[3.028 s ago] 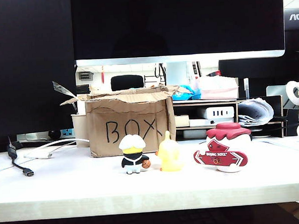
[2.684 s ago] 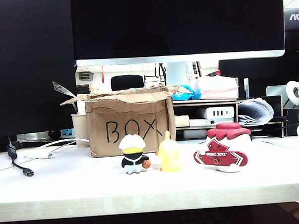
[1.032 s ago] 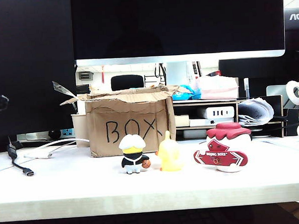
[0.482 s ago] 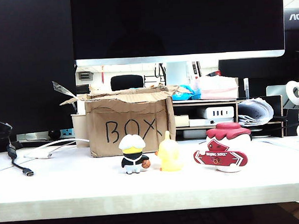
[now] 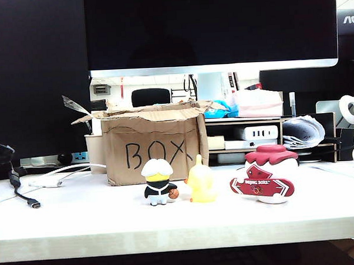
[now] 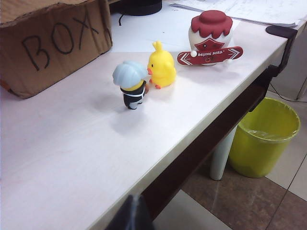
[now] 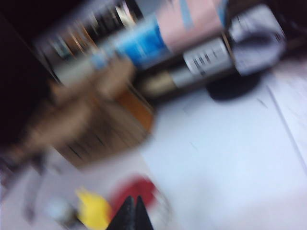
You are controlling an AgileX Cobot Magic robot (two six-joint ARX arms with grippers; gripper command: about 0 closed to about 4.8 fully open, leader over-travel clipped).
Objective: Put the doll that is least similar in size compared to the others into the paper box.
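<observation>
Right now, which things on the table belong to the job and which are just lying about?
Job: big doll with the red snowboard; box; left tool and right tool, both shut and away from the dolls.
Lying about: duck; white-haired figure; cable; monitor; yellow bin.

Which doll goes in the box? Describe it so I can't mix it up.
Start at the paper box lettered "BOX". Three dolls stand in front; take the doll farthest right. It is the biggest: round, white, with a dark red cap and a red snowboard.
</observation>
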